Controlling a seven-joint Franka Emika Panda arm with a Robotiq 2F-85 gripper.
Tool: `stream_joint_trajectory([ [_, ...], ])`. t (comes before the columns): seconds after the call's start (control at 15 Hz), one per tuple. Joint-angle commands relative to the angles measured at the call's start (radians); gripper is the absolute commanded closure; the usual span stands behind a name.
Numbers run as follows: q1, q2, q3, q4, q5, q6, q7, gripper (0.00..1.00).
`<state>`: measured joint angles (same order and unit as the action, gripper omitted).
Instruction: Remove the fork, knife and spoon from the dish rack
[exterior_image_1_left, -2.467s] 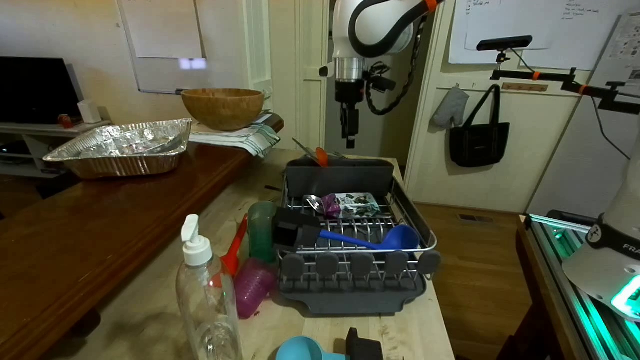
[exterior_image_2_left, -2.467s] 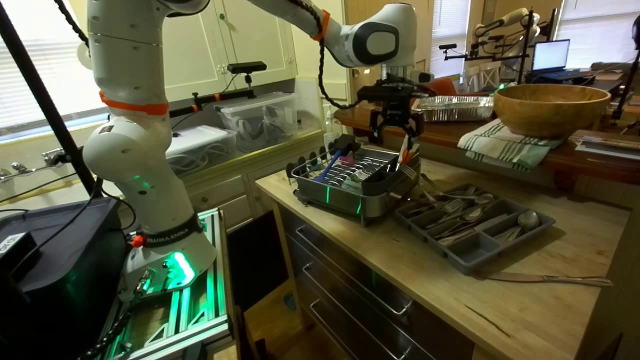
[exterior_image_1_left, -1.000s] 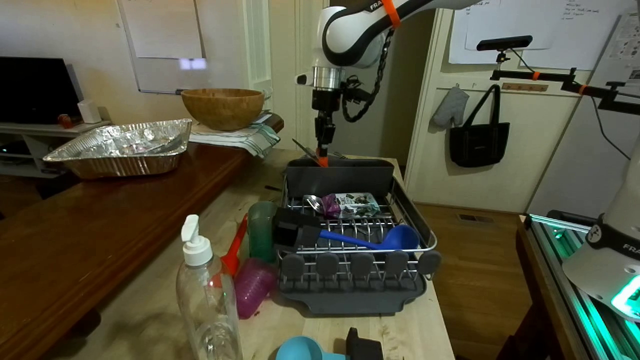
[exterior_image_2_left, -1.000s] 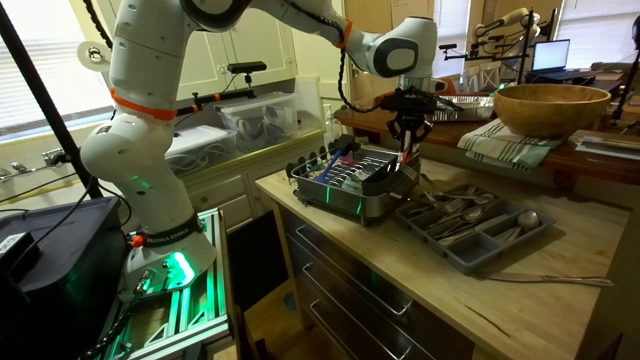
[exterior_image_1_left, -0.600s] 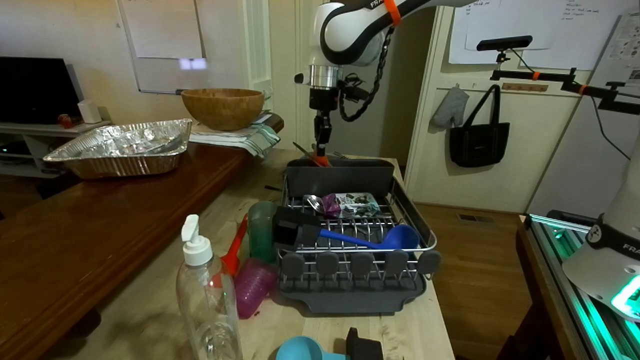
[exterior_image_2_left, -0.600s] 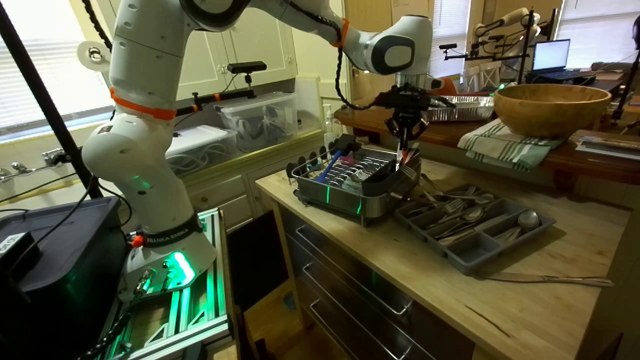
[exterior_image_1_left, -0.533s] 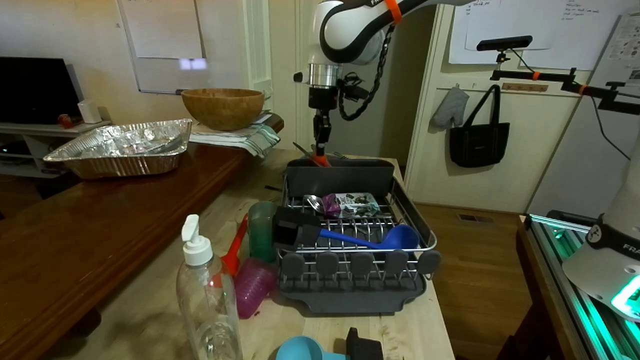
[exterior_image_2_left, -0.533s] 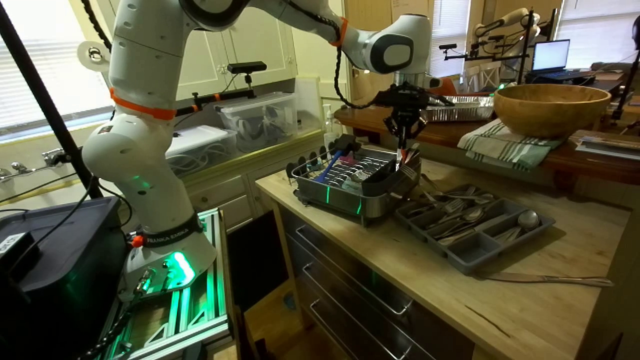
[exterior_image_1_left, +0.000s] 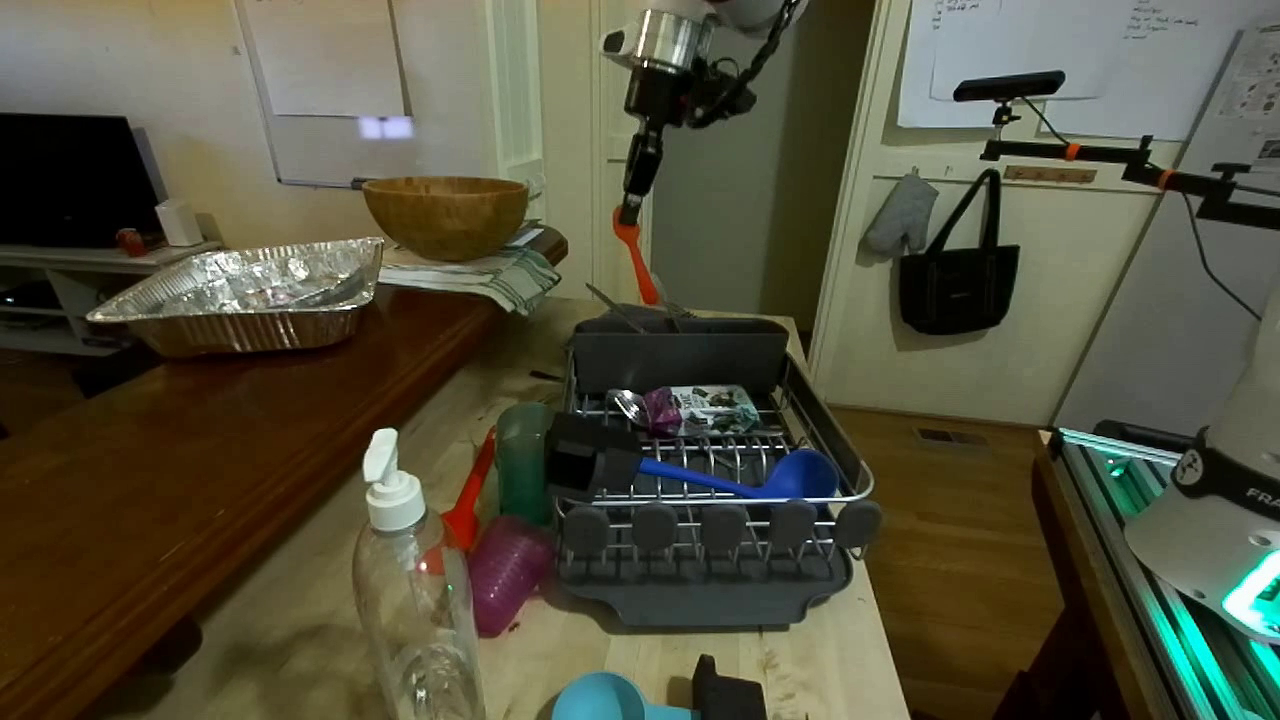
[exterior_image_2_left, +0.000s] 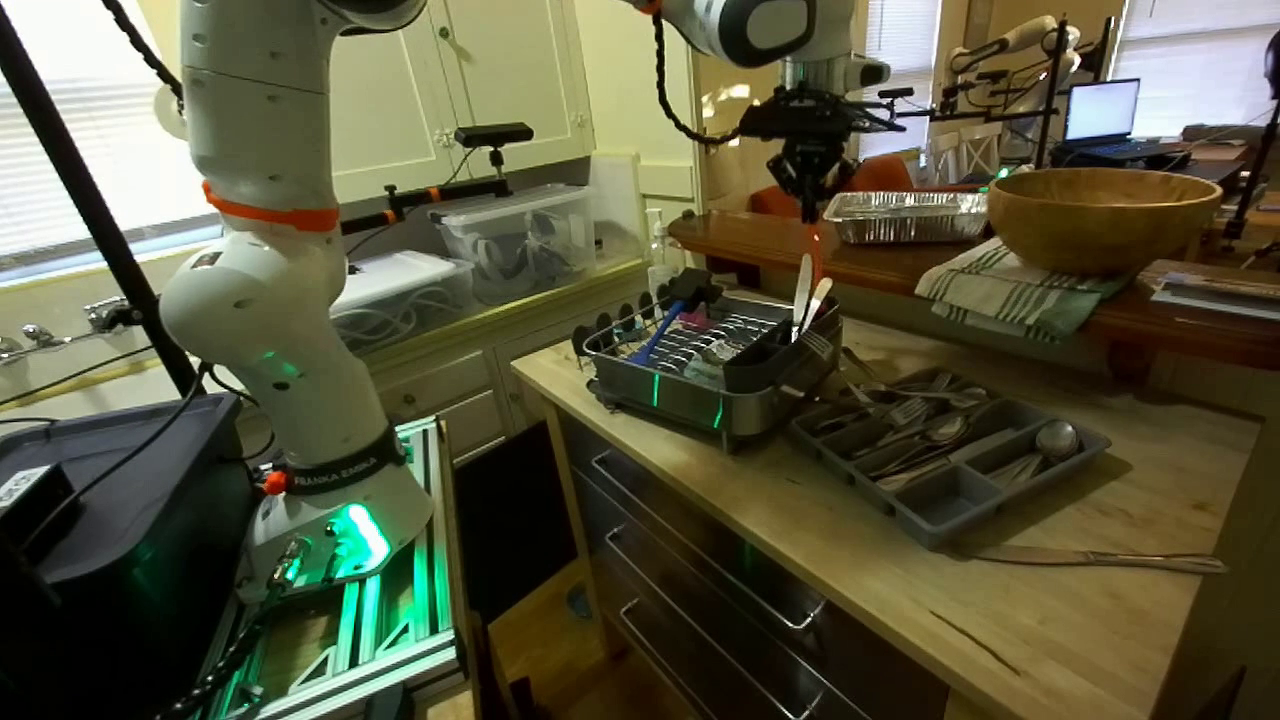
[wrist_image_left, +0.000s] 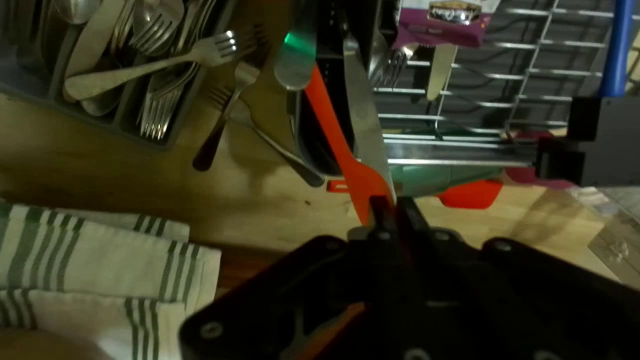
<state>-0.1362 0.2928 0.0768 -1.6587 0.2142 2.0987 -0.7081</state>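
My gripper (exterior_image_1_left: 628, 214) is shut on the broad head of an orange spoon-like utensil (exterior_image_1_left: 638, 262), whose handle points down at the cutlery caddy of the dark grey dish rack (exterior_image_1_left: 700, 600). I cannot tell whether the handle's end is clear of the caddy. Knife-like metal pieces, one a knife (exterior_image_2_left: 803, 285), stand upright in the caddy. In the wrist view a silver blade (wrist_image_left: 367, 120) runs beside the orange utensil, close to the fingertips. A fork (wrist_image_left: 394, 67) lies on the rack's wires. Another fork (exterior_image_2_left: 818, 345) leans at the caddy's outer side.
A grey cutlery tray (exterior_image_2_left: 948, 492) full of metal cutlery is beside the rack, with a loose knife (exterior_image_2_left: 1100, 560) near it. A blue ladle (exterior_image_1_left: 800, 475) and a package (exterior_image_1_left: 712, 410) lie in the rack. A clear bottle (exterior_image_1_left: 415, 600) and purple cup (exterior_image_1_left: 510, 575) stand close by.
My gripper came down at the caddy, shut on the orange utensil and has since risen with it, tilting slightly. The metal pieces left in the caddy now show more plainly.
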Motion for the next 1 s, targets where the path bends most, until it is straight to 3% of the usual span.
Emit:
stream_joint_trajectory([
  [0.0, -0.064, -0.101, -0.012, -0.039, 0.199, -0.031, -0.071, 0.98],
  [0.2, -0.084, -0.127, -0.047, -0.040, 0.329, -0.032, -0.105, 0.98],
  [0.33, -0.073, -0.148, -0.073, -0.074, 0.349, 0.068, -0.073, 0.98],
  [0.67, -0.034, -0.126, -0.125, -0.131, 0.171, 0.313, 0.164, 0.98],
  [0.93, -0.014, -0.075, -0.167, -0.165, -0.063, 0.379, 0.419, 0.98],
])
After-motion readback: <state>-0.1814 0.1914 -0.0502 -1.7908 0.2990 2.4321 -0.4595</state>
